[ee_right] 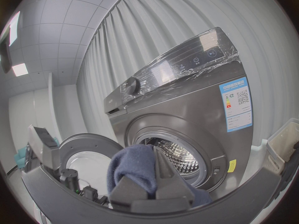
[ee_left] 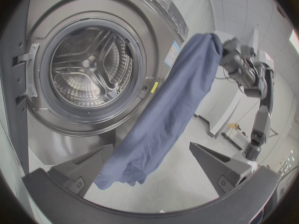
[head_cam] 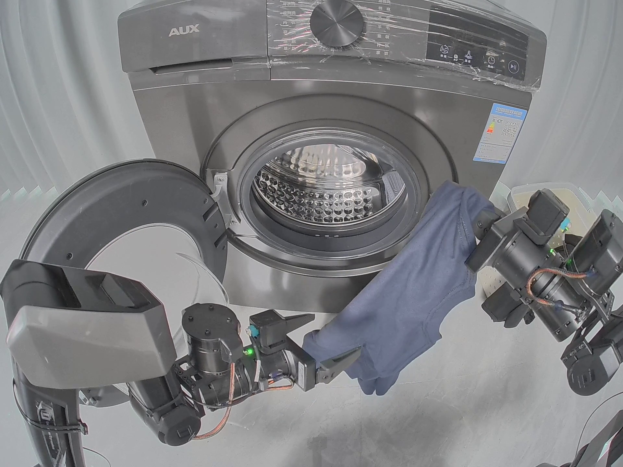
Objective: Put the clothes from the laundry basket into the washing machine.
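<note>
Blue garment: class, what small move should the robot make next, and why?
Probably shut the left gripper on the lower end of the blue garment. That gripper's jaws stand open either side of the cloth, while the right gripper holds the top beside the open washing machine; two holds should feed it in.

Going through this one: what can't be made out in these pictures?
- Laundry basket: in the head view the right arm covers most of it, so its contents are unseen.
- Left gripper: open around the lower end of the blue garment; whether they touch is unclear.
- Drum: in the head view its near floor is hidden behind the door rim.
</note>
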{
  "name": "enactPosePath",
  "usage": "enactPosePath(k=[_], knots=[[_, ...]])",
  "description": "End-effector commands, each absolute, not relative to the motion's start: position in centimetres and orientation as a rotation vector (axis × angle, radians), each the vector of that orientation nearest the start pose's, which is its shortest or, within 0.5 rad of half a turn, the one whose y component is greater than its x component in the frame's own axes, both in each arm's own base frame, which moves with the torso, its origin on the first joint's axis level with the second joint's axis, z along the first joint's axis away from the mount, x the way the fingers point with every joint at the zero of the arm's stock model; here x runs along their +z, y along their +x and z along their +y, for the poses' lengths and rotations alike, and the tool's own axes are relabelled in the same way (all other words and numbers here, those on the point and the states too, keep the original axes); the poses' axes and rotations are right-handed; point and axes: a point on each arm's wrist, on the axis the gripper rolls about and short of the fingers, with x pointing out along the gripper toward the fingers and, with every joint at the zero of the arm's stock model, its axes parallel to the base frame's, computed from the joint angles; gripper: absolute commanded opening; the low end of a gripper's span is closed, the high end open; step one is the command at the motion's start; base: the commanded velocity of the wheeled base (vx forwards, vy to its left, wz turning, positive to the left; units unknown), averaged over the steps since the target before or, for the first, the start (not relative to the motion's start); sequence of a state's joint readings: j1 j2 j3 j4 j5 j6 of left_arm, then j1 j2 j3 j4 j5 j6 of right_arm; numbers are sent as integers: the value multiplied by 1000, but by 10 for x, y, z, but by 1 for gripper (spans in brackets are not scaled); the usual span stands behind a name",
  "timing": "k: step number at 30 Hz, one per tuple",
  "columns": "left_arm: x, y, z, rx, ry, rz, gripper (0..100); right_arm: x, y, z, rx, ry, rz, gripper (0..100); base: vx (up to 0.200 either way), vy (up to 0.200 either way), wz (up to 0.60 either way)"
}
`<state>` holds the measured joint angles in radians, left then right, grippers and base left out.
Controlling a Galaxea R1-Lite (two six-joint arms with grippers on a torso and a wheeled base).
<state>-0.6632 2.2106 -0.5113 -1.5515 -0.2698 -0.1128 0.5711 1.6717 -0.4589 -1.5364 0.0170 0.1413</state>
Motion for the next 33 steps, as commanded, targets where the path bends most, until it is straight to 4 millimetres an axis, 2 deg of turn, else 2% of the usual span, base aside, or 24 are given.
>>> enactPosePath(k=[1, 9, 17, 20, 26, 28, 33], knots=[[25, 252, -208, -935, -23, 260, 100, 190, 227, 149, 589, 229, -266, 0, 0, 0, 0], [21, 249, -214, -956, -14, 266, 100, 188, 232, 152, 572, 230, -259, 0, 0, 0, 0], [16, 253, -223, -968, -13, 257, 100, 183, 246, 168, 505, 255, -250, 0, 0, 0, 0], [17, 259, -228, -966, -18, 234, 100, 176, 258, 175, 479, 254, -228, 0, 0, 0, 0], [15, 265, -235, -969, -23, 213, 100, 178, 278, 197, 450, 322, -199, 0, 0, 0, 0], [11, 268, -239, -969, -23, 211, 100, 191, 284, 210, 470, 360, -219, 0, 0, 0, 0], [-1, 273, -247, -969, -20, 219, 100, 207, 294, 221, 483, 392, -268, 0, 0, 0, 0]])
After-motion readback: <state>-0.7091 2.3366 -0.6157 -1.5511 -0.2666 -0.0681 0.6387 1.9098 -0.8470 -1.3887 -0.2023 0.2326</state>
